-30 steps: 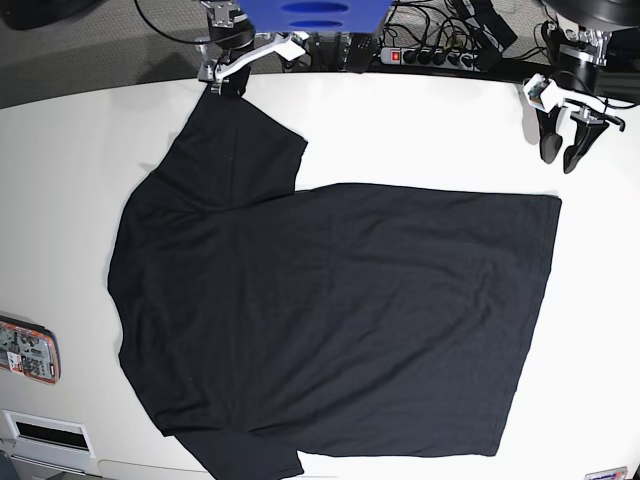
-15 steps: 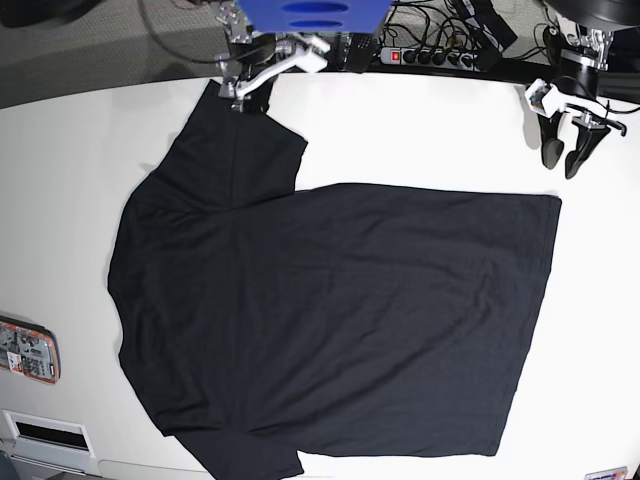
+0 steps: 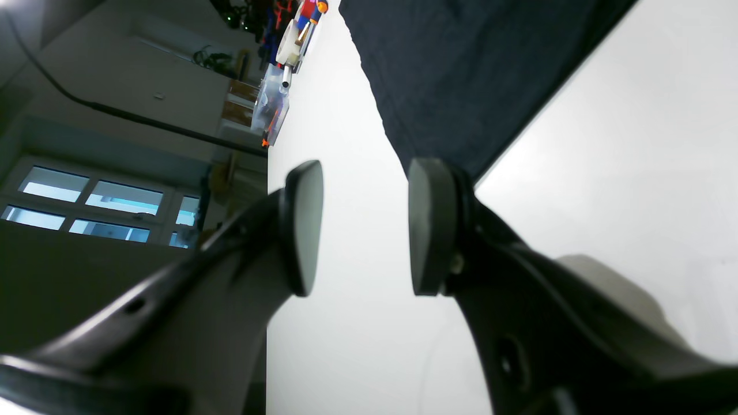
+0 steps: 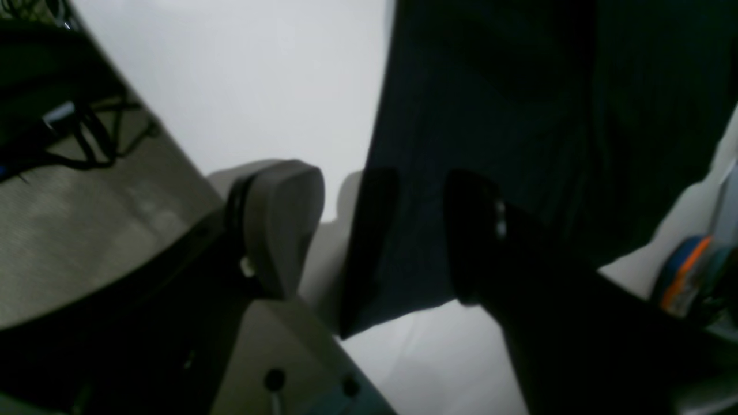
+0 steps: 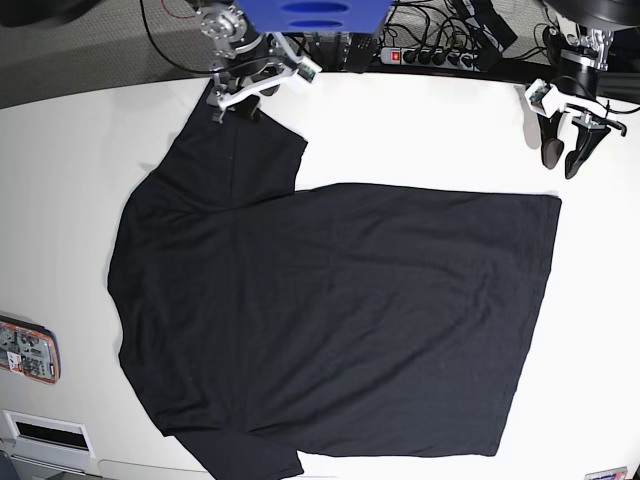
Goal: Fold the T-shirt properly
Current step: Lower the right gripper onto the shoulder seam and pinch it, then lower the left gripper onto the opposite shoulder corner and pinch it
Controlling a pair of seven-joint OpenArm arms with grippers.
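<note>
The black T-shirt [image 5: 330,320] lies spread flat over the white table [image 5: 60,200], with one sleeve [image 5: 240,150] pointing to the far left corner. My right gripper [image 5: 235,112] hangs open at that sleeve's outer end. In the right wrist view the sleeve edge [image 4: 392,276] lies below the gap of the right gripper [image 4: 375,230], whose pads stand apart from the cloth. My left gripper [image 5: 560,163] is open above bare table beyond the hem corner [image 5: 555,205]. In the left wrist view the left gripper [image 3: 363,230] holds nothing, and the T-shirt [image 3: 461,69] lies ahead of it.
A power strip [image 5: 420,55] and cables run behind the table's far edge, beside a blue part [image 5: 315,15]. An orange-and-white packet [image 5: 25,350] lies at the left edge, and a white box [image 5: 45,435] sits at the near left corner.
My right gripper shifted right along the sleeve's end, then back a little and turned at the wrist. The left gripper has hardly moved. The T-shirt lies as before.
</note>
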